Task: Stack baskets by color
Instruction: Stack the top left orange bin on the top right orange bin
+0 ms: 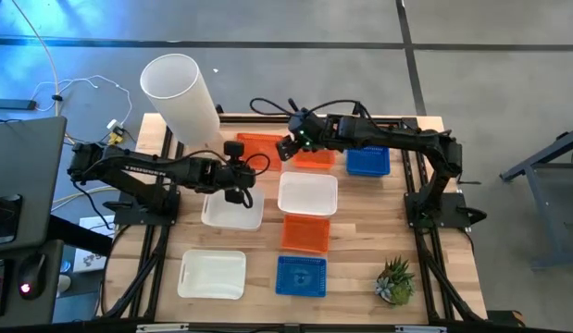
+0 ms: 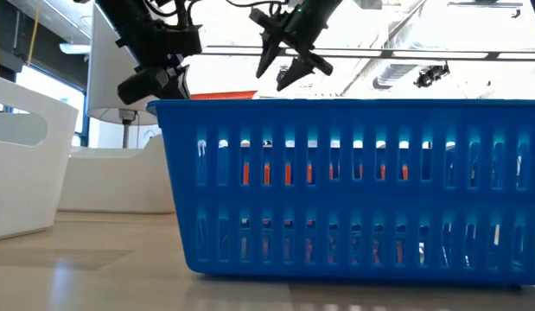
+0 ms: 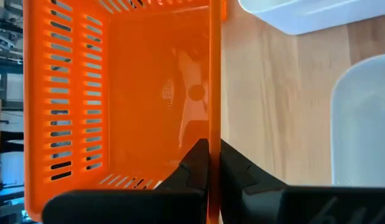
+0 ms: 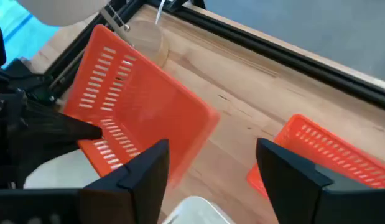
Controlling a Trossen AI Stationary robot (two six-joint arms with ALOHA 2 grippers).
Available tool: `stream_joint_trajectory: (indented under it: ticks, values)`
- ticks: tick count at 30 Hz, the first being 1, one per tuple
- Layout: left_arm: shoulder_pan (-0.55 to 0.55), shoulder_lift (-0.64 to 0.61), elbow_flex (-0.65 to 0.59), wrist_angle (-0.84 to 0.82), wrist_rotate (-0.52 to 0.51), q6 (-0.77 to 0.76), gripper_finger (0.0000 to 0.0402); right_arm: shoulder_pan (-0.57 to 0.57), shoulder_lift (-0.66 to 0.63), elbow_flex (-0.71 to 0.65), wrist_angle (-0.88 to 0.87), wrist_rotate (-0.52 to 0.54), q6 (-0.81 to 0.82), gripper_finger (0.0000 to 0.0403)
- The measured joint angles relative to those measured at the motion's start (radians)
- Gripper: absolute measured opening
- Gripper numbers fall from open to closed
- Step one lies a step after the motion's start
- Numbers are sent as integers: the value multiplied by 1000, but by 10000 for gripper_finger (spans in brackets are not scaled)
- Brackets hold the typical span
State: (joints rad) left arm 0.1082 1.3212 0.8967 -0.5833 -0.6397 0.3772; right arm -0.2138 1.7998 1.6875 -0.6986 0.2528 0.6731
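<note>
My left gripper (image 1: 236, 154) is shut on an orange basket (image 1: 260, 145) at the table's far middle, in front of the tall white cylinder. The same basket (image 4: 139, 106) shows tilted in the right wrist view. My right gripper (image 4: 211, 171) stands open in the air just right of that basket, holding nothing, and is at the top of the low view (image 2: 289, 59). Under the right arm a second orange basket (image 1: 315, 157) rests on the table. A third orange basket (image 1: 305, 233) sits bottom down near the middle. My left gripper pinches one side wall of the orange basket at its rim (image 3: 209, 134), with one finger (image 3: 191, 165) inside the basket and the other outside. The fingers come slanting down from the table's left. The basket is raised and tilted; whether its low edge touches the table I cannot tell.
Blue baskets sit at the far right (image 1: 367, 161) and near the front edge (image 1: 301, 275). White baskets lie in the middle (image 1: 307, 194), under the left arm (image 1: 232, 213) and at the front left (image 1: 212, 274). A small potted plant (image 1: 394, 280) stands front right.
</note>
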Motion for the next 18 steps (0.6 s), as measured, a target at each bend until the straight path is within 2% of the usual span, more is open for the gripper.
stream_joint_trajectory:
  ticks: [12,18]
  values:
    - [4,17,0,24,-2,27,0,-2,81,0,31,-26,8,217]
    - [4,17,0,30,-13,27,0,-9,116,0,30,-29,8,190]
